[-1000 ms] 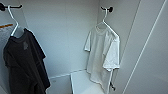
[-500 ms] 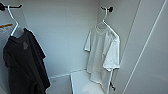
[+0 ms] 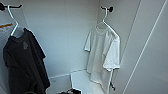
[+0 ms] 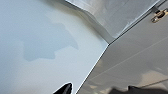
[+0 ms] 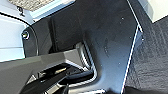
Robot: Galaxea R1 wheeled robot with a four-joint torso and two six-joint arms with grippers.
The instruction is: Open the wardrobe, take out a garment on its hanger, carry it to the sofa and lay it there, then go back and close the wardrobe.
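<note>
Inside the open wardrobe (image 3: 62,37): white garment (image 3: 103,55) hanging at right on its pale hanger (image 3: 106,18), hooked over a dark peg (image 3: 109,9). At left, well apart, a black garment (image 3: 23,62) on its own hanger (image 3: 13,21). Only my left gripper's tip between them, at the bottom of the view. Both grippers are open. Left gripper higher than half a second ago.

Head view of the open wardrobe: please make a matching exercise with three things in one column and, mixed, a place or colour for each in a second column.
Things:
1. white T-shirt
2. black garment
3. hanger of the white T-shirt

Descriptions:
A. hangs at the picture's left
B. hooked on a dark peg, upper right
C. hangs at the right, near the wardrobe's side wall

Pairs: 1-C, 2-A, 3-B
</note>
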